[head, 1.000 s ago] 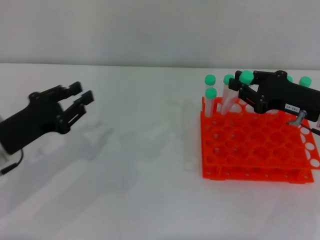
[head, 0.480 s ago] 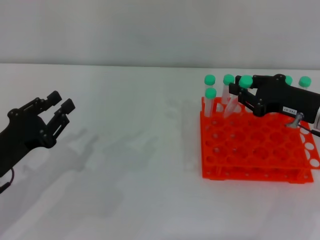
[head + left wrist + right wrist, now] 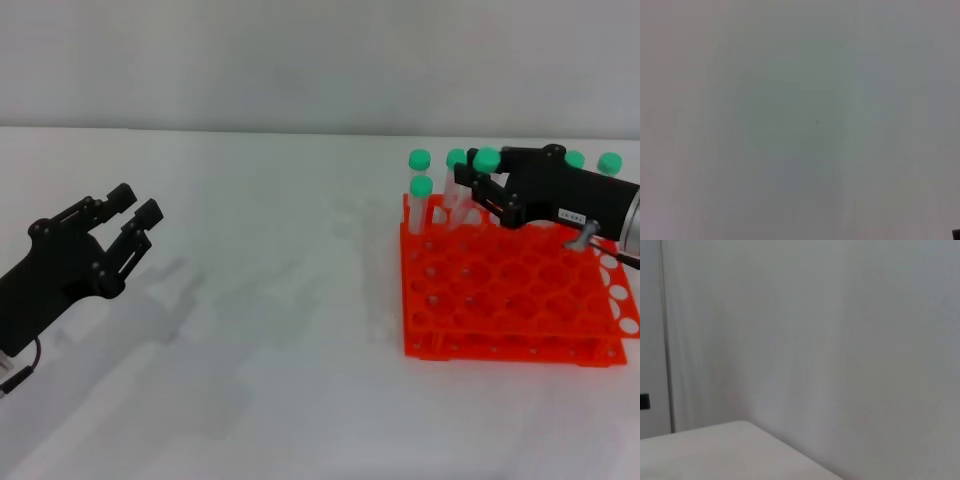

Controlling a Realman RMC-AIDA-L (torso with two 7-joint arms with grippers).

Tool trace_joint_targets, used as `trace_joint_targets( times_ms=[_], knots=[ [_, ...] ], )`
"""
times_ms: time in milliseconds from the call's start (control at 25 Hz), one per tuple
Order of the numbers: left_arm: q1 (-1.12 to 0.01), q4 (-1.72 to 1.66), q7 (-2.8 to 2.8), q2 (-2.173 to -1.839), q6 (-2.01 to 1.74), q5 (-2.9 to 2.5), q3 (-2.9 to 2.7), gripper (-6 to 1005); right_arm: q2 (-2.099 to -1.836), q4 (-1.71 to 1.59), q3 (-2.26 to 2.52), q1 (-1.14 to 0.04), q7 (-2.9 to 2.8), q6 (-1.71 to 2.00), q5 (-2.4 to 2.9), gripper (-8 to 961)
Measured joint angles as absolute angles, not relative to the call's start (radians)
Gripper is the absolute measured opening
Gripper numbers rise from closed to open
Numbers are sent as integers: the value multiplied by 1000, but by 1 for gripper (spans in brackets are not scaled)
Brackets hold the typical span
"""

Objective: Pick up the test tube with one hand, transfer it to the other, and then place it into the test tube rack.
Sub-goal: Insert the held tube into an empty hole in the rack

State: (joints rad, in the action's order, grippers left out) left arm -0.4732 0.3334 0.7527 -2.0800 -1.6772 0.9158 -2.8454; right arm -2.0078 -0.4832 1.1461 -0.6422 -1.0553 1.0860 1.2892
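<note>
A white table [image 3: 300,330] fills the frame below a pale wall. At left, the left gripper [image 3: 128,212] hovers spread and empty. At upper right, the right gripper [image 3: 478,188] clamps the test tube [image 3: 468,186], tilted over the orange test tube rack [image 3: 510,300]'s back row among other tubes [image 3: 420,195]. Bare tabletop lies between.

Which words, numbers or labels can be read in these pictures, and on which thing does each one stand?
White label on the right gripper, head view: dark characters are there, but too small and blurred to read.
Left gripper: no text visible.
Orange test tube rack and the green-capped test tube held over it: no text visible.
Both wrist views: plain surfaces, no text.
</note>
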Motion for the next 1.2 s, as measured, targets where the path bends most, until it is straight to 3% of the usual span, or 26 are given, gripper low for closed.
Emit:
trace_joint_targets(
  times_ms=[1200],
  knots=[
    [-469,294,727,-2079,-1678,917,-2845,364,-2009,-530,1271,-665,-1063,968,1290,329]
  ],
)
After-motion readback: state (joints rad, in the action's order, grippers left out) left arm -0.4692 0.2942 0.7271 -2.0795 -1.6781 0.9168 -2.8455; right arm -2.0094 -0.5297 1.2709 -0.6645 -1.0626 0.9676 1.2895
